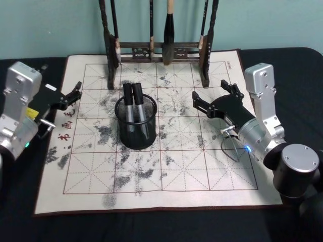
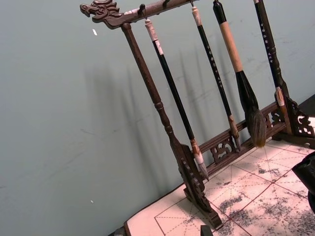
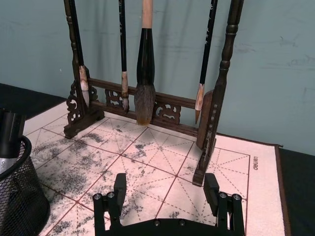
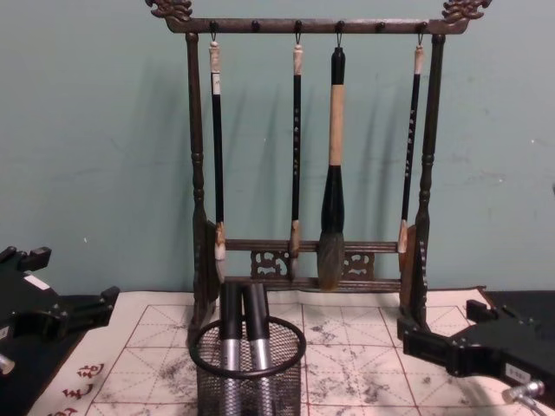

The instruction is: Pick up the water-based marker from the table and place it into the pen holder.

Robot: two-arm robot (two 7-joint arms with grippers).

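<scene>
While the right gripper (image 1: 206, 102) is held over the mat with its two black jaws spread apart and nothing between them, the left gripper (image 1: 74, 94) is seen at the mat's opposite edge, jaws likewise parted and empty. Between the two grippers, nearer the left of the right jaws, one pen holder (image 1: 136, 122) is stood: a black wire-mesh cylinder with a thick round rim. Two markers are counted inside it, side by side and upright, leaning slightly; each marker (image 1: 137, 103) has a black cap and a grey barrel visible through the mesh in the chest view. Which of the two is the water-based one cannot be told.

Beyond both sets of jaws, one dark carved wooden brush rack (image 4: 312, 147) is stood at the mat's far edge, with turned posts and dragon-head ends on its top bar. Four brushes are hung from it: three slender ones and one thick brush (image 4: 333, 173) with a tan handle and a bushy dark tip.

Under everything, one white calligraphy mat (image 1: 202, 171) is laid, ruled in a red grid, blotched with grey ink and marked with red characters near the left jaws. It is carried by the dark surface (image 1: 151, 227).
</scene>
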